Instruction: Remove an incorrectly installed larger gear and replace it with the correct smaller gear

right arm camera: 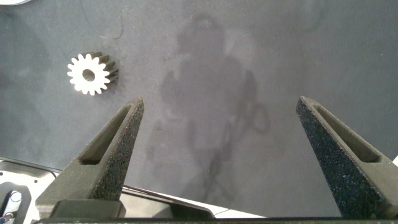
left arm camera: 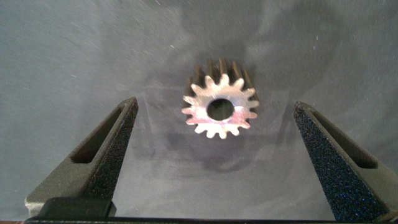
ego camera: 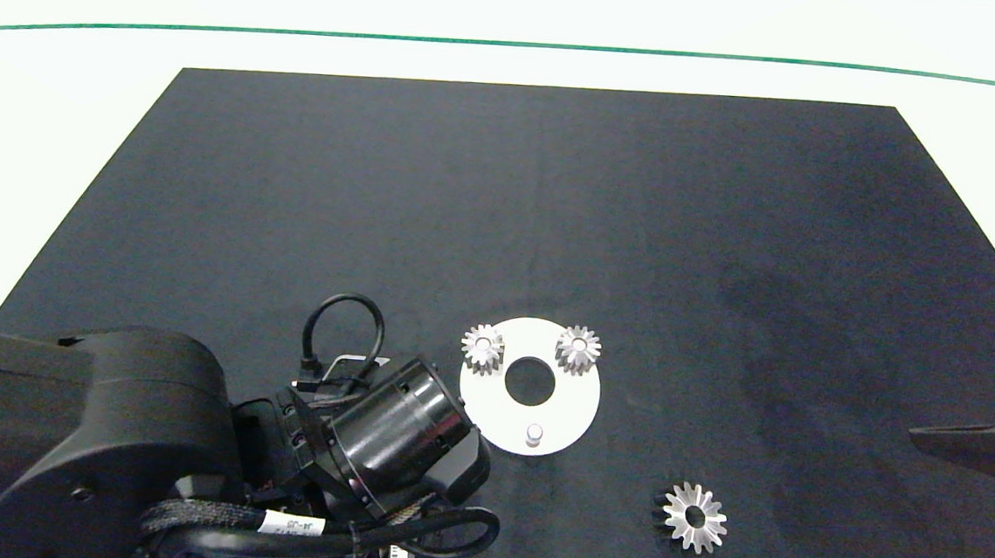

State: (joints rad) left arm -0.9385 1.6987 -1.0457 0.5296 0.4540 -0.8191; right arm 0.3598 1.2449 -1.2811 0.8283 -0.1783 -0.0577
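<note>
Nearest the head camera, the dark left arm (ego camera: 101, 444) reaches in over the near left corner of the black rectangular mat (ego camera: 555, 213), which lies on a white table (ego camera: 54, 108). Its wrist points down at the mat close to the near edge, just left of a flat white round disc (ego camera: 576, 407) with a large centre hole. The left gripper (left arm camera: 216, 104) itself is hidden under the wrist in that view. The left wrist view shows its two grey fingers (left arm camera: 112, 146) spread wide, with the smaller gear (left arm camera: 219, 107), a small silver metal gear with short blunt teeth and a round centre hole, lying on the mat between them. Neither finger touches it; a clear gap shows on each side.

On the white disc, two more small silver blunt-toothed gears (ego camera: 483, 346) sit side by side on the half toward the mat's far edge. A short bare silver peg (ego camera: 534, 435) stands on the half toward the near edge, with nothing on it.

Apart from the disc, toward the mat's near right corner, lies the larger gear (ego camera: 694, 518), a wide silver metal gear with short blunt teeth and a dark centre hole. It rests flat on the mat.

At the mat's right edge hangs the right gripper (right arm camera: 221, 101), well apart from the larger gear, its grey fingers spread wide with only bare mat between them.
</note>
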